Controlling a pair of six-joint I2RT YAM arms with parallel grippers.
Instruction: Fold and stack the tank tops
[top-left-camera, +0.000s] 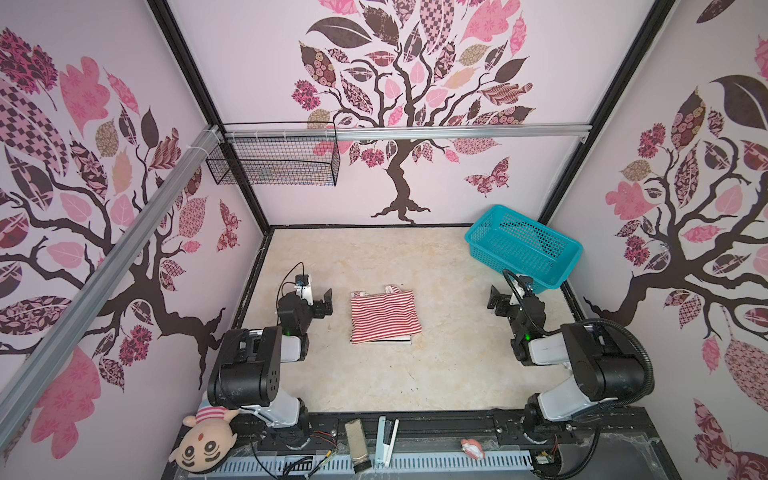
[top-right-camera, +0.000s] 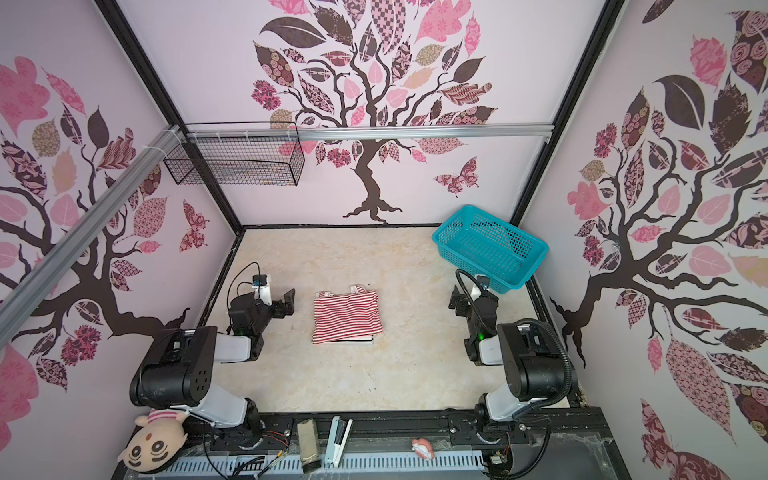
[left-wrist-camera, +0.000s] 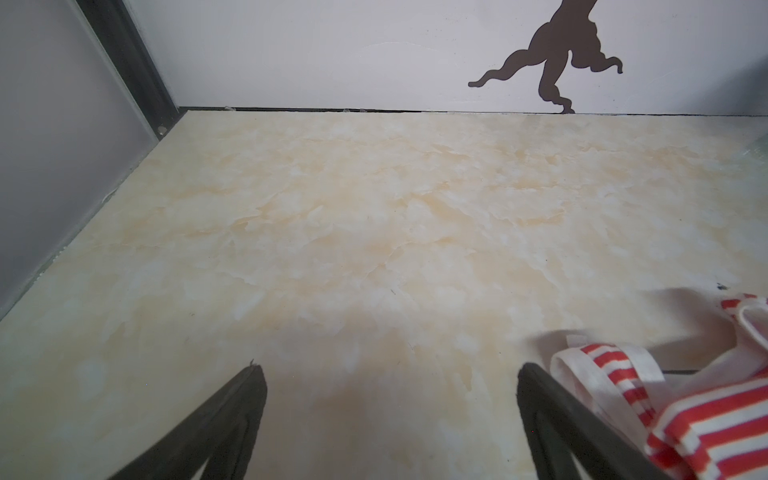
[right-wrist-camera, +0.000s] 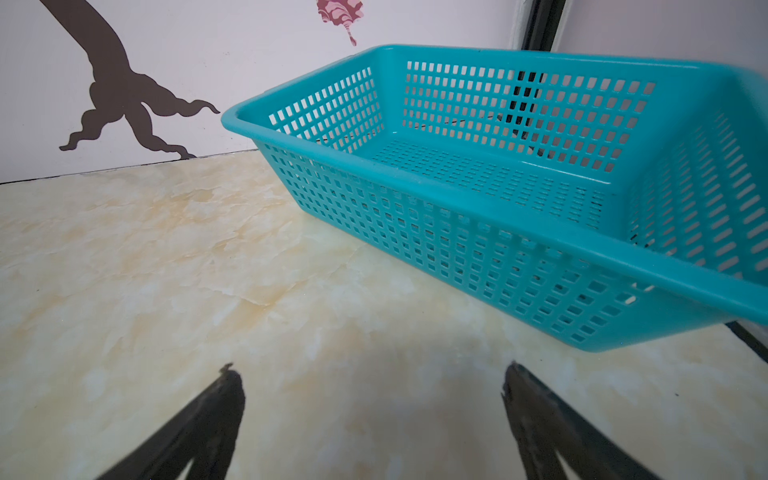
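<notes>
— On the bench (top-left-camera: 374, 257), centre: item?
— Red-and-white tank top (top-left-camera: 384, 316), folded, atop black-and-white tank top (top-left-camera: 395, 341) (edge only). Left gripper (top-left-camera: 328, 303), right gripper (top-left-camera: 493, 298): jaws apart, empty, flanking the stack.

Both top views look down from high above the front edge, covering the whole beige marbled tabletop (top-left-camera: 374, 257). The left wrist view skims low across it, sharing the folded red-and-white striped tank top (left-wrist-camera: 706, 424). The right wrist view closely faces the teal perforated plastic basket (right-wrist-camera: 498, 232).

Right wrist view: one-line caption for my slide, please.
Open right pincer hovers above the table, empty teal basket ahead.
</notes>
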